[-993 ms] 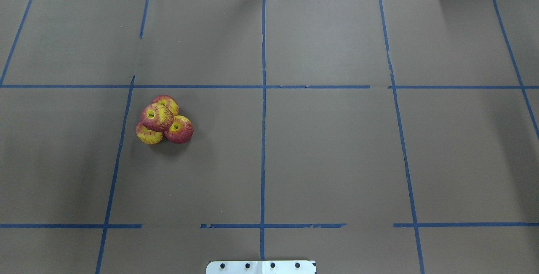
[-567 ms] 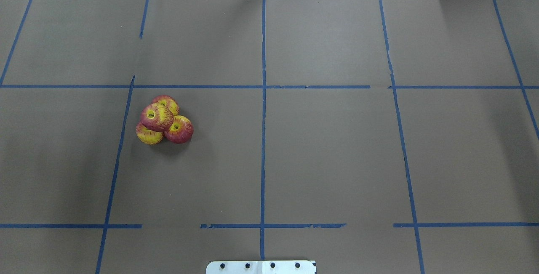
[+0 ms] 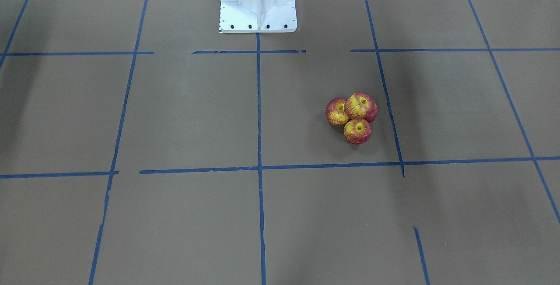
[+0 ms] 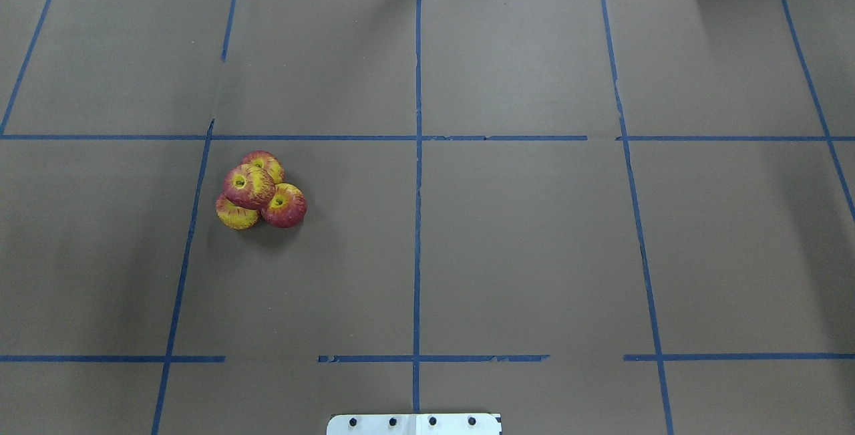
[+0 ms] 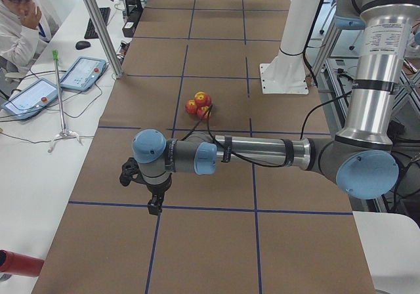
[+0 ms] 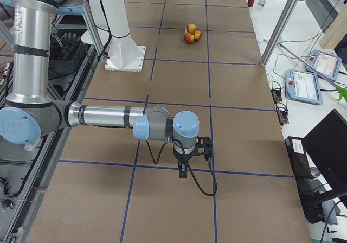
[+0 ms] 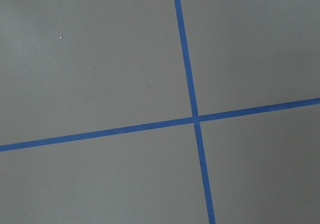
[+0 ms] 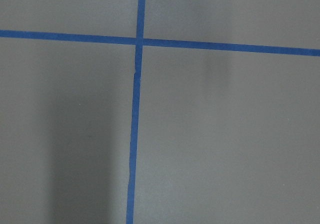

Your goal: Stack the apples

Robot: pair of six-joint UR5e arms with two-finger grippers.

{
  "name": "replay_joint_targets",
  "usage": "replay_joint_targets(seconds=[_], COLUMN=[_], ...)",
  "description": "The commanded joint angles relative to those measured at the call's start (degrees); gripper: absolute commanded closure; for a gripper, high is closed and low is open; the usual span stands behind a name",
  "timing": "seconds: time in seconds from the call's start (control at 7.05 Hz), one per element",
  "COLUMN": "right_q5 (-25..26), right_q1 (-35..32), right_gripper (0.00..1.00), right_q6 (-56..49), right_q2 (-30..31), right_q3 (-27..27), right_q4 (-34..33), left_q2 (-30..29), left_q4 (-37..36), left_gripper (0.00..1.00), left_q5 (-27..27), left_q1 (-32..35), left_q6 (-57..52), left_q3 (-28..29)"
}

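Note:
Four red-and-yellow apples sit in one pile on the brown table, in the robot's left half. In the overhead view three apples (image 4: 284, 206) touch each other on the table and one apple (image 4: 248, 186) rests on top of them. The pile also shows in the front-facing view (image 3: 361, 106), the exterior left view (image 5: 199, 104) and the exterior right view (image 6: 190, 32). My left gripper (image 5: 154, 205) hangs over the table's left end, far from the pile. My right gripper (image 6: 183, 172) hangs over the right end. I cannot tell if either is open or shut.
The white robot base plate (image 3: 258, 0) stands at the table's middle edge. Blue tape lines (image 4: 417, 221) grid the brown cover. A side table with tablets (image 5: 82, 73), a metal pole (image 5: 98, 25) and an operator (image 5: 20, 25) lies beyond the far edge.

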State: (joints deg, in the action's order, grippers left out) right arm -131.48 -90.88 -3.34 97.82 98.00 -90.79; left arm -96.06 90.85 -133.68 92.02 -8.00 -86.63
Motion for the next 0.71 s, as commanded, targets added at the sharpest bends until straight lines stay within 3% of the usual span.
replay_joint_targets(seconds=[0.0,0.57], right_q5=[0.0,0.0], right_q1=[0.0,0.0], right_gripper=[0.00,0.00], right_q6=[0.0,0.0], right_q2=[0.0,0.0], right_q3=[0.0,0.0], right_q4=[0.0,0.0], left_q2=[0.0,-0.4], left_q4=[0.1,0.0], left_gripper=[0.00,0.00], left_q5=[0.0,-0.1], left_q1=[0.0,-0.1], left_q6=[0.0,0.1], left_q3=[0.1,-0.3])
